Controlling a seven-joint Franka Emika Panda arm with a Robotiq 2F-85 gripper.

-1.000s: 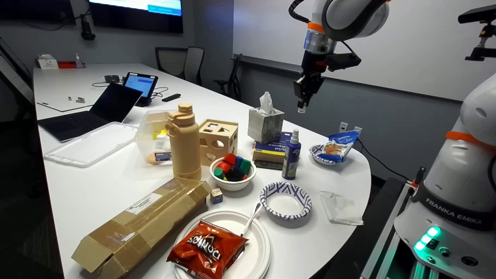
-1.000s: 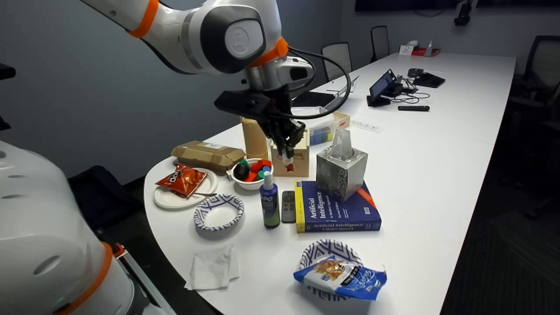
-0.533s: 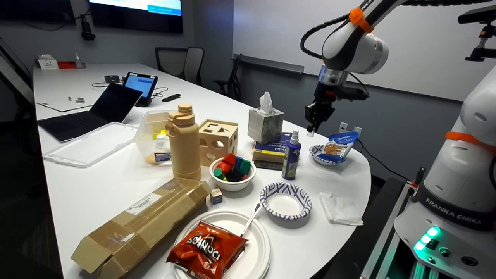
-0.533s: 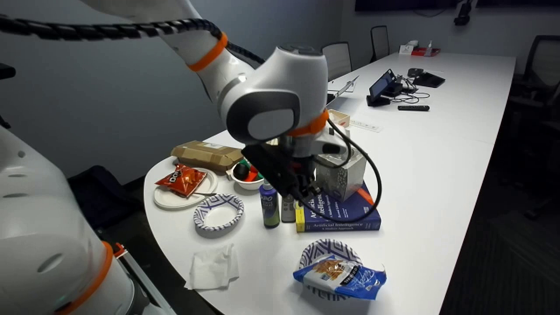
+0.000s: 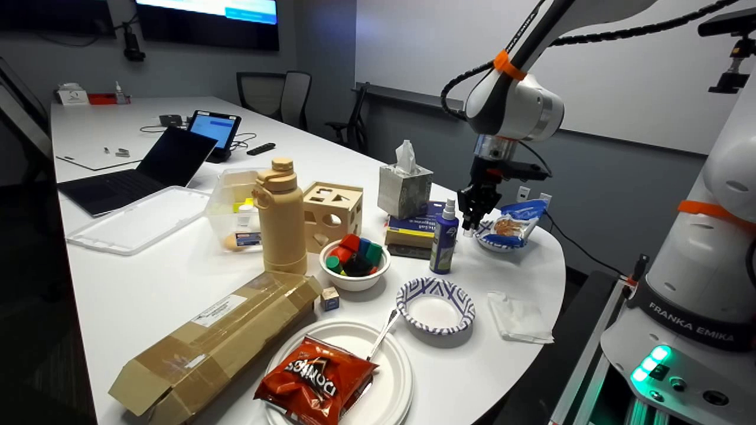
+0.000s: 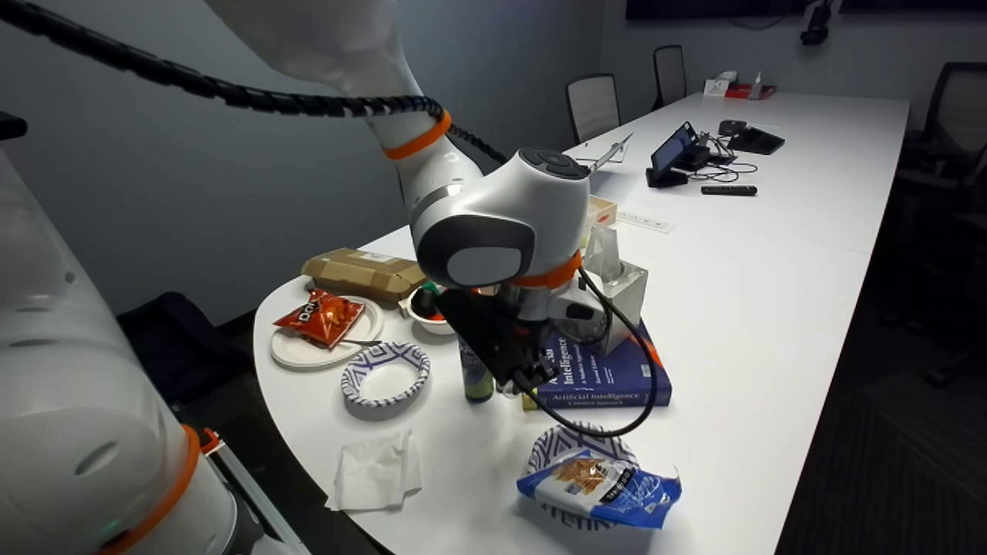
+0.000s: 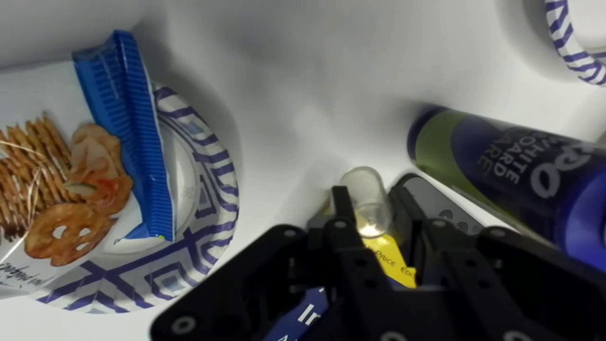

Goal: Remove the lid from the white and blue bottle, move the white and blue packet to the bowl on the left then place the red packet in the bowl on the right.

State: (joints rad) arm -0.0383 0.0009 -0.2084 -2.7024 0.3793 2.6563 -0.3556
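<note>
Aloft, clear lid (image 7: 367, 202) clamped in the tool (image 7: 369, 198), long axis roughly upright, free end pointing down.

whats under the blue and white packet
A bowl with a patterned rim. The packet covers most of its inside, so whether anything else lies there can't be seen.

Grey walls (image 5: 325, 53), whiteboard (image 5: 632, 88), chairs (image 5: 295, 99), white table (image 5: 147, 283)
</note>
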